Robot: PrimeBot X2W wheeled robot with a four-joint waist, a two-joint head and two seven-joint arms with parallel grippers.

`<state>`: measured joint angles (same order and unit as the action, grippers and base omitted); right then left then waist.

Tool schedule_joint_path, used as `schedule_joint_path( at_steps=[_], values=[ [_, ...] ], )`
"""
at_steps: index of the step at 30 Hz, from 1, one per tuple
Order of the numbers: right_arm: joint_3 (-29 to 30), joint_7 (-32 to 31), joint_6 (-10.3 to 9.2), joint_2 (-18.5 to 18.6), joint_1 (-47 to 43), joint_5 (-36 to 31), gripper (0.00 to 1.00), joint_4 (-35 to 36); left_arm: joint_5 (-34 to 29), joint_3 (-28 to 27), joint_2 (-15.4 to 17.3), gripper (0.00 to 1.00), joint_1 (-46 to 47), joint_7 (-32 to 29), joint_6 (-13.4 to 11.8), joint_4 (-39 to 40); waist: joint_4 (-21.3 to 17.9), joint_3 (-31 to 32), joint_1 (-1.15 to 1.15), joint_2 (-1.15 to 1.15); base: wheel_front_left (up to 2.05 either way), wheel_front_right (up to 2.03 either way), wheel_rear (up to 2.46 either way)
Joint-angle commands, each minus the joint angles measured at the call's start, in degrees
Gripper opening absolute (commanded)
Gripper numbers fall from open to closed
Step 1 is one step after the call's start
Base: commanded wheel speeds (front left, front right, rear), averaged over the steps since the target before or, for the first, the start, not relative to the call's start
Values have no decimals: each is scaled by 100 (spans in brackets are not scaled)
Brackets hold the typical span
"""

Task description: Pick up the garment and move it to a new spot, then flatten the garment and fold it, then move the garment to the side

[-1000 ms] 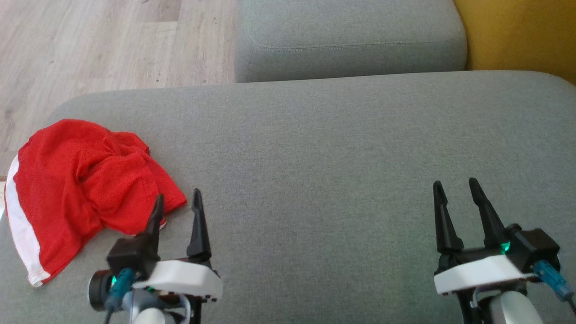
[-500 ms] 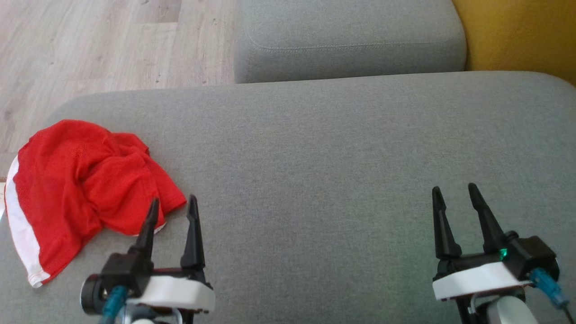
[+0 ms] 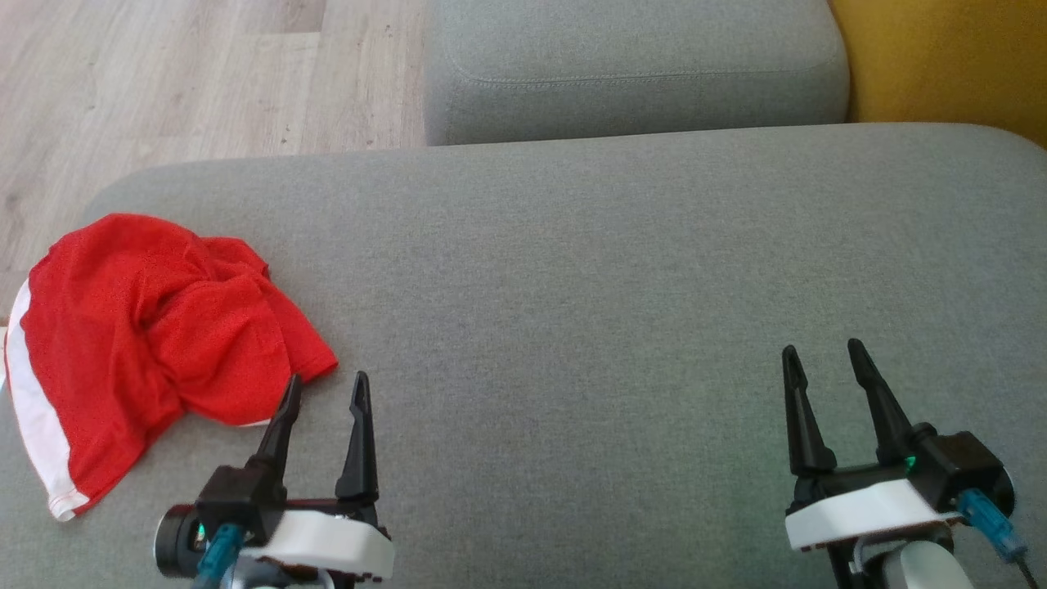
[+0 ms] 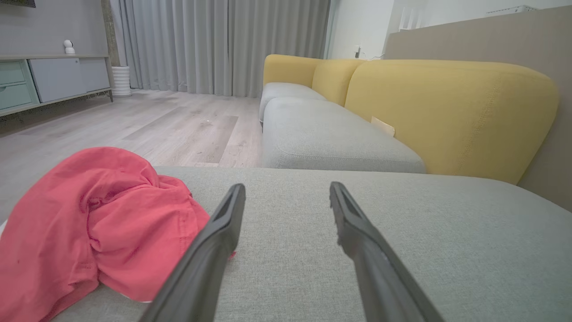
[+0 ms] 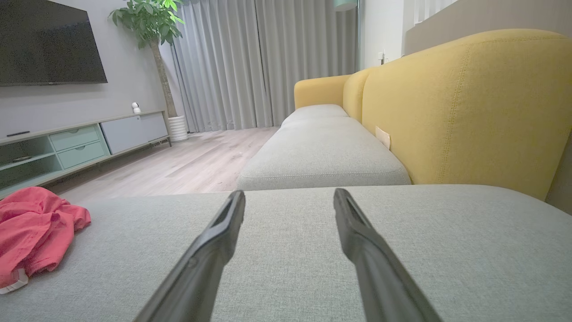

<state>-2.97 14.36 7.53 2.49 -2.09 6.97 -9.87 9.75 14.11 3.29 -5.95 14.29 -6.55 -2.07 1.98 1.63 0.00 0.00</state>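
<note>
The garment [image 3: 139, 335] is a red piece with a white side stripe, lying crumpled at the left end of the grey sofa cushion [image 3: 572, 286]. In the left wrist view the garment [image 4: 98, 223] lies low on the left, and in the right wrist view the garment [image 5: 31, 228] sits at the far left. My left gripper [image 3: 325, 383] hovers open just right of the garment's near corner, its left fingertip close beside the cloth edge. Far to the right my right gripper [image 3: 822, 352] stands open over bare cushion. Both hold nothing.
A second grey seat cushion [image 3: 630, 65] lies beyond the one I work over, with a yellow backrest [image 3: 941, 57] on the right. Wooden floor [image 3: 164, 82] lies past the cushion's left and far edge. A TV cabinet [image 5: 67, 143] and a potted plant [image 5: 152, 27] stand across the room.
My left gripper has barely moved, still beside the garment's near corner. The right gripper has slipped slightly nearer too. The garment has not moved.
</note>
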Motion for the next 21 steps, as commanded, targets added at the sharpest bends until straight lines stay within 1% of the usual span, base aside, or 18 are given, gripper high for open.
schedule_joint_path(
  at_steps=[1,5,13,21],
  values=[
    [-141,63,-4,39,156,-34,100,165,100,-172,-40,100,236,71,-20,170,5,4,0,0,0,0,0],
    [-141,63,-4,39,149,-3,100,179,155,-166,-40,100,239,71,6,179,13,21,0,0,0,0,0],
    [-34,63,-4,39,115,-10,100,179,80,-75,-41,100,216,71,142,73,1,63,0,0,0,0,0],
    [9,63,-4,39,93,11,100,189,125,-53,-41,100,220,71,140,4,-25,68,0,0,0,0,0]
  ],
)
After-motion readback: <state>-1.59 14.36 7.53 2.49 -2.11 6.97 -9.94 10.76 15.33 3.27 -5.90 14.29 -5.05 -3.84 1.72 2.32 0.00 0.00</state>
